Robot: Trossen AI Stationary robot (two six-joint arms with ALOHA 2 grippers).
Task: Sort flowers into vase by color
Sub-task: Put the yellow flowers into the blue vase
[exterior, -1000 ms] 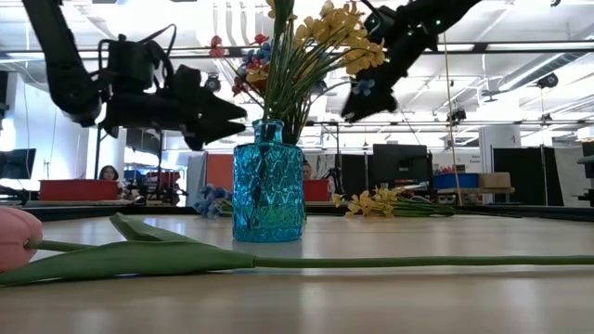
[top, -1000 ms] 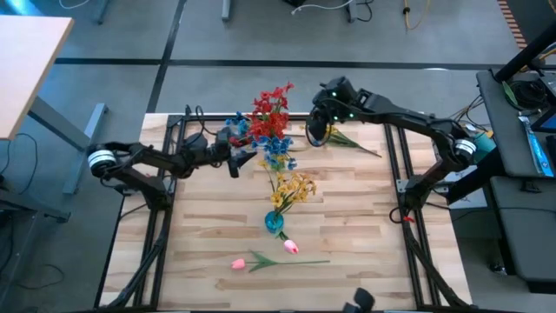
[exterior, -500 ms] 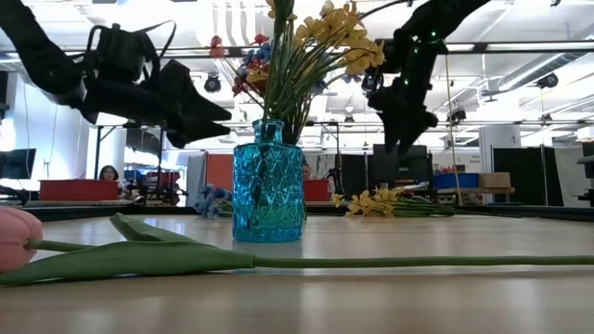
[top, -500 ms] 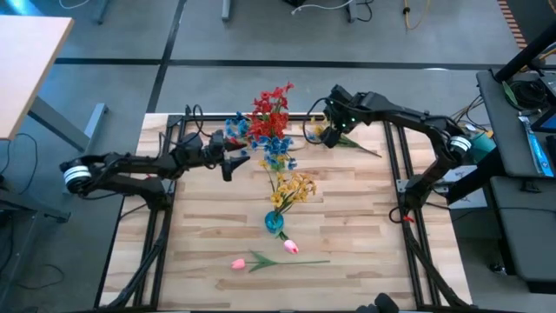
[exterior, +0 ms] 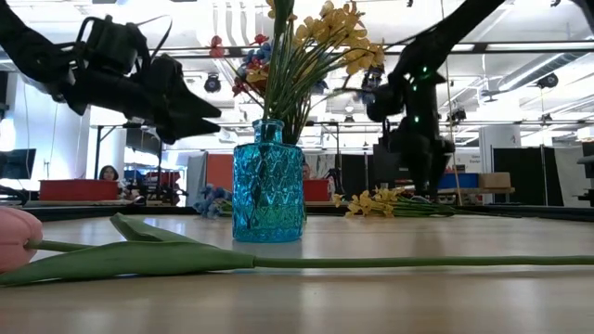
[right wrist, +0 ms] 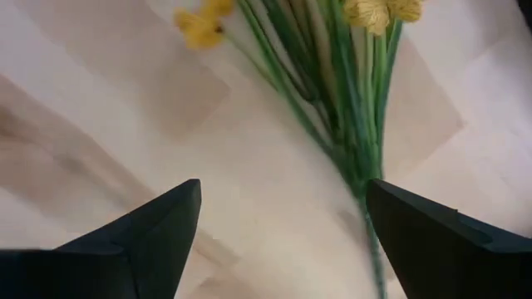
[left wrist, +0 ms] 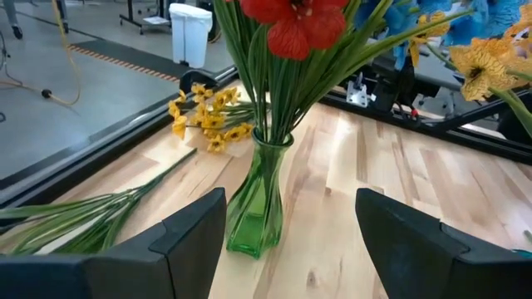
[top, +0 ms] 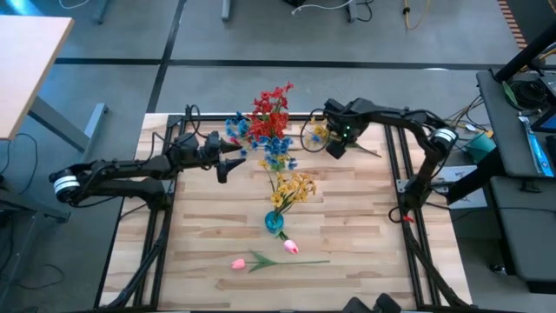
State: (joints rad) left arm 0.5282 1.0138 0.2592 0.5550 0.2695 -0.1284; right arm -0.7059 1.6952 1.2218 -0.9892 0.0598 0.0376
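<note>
High view: right end effector hovers over the loose yellow spray on the bench; left end effector waits released. Right wrist view: fingers spread, stems off-centre; closing could miss them.

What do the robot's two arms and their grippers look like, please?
Both arms are black and slender, each with a white band at the elbow. The left gripper and the right gripper each have two broad, dark, wedge-shaped fingers. Small green lights glow on the right arm's wrist, and black cables loop by the left wrist.
</note>
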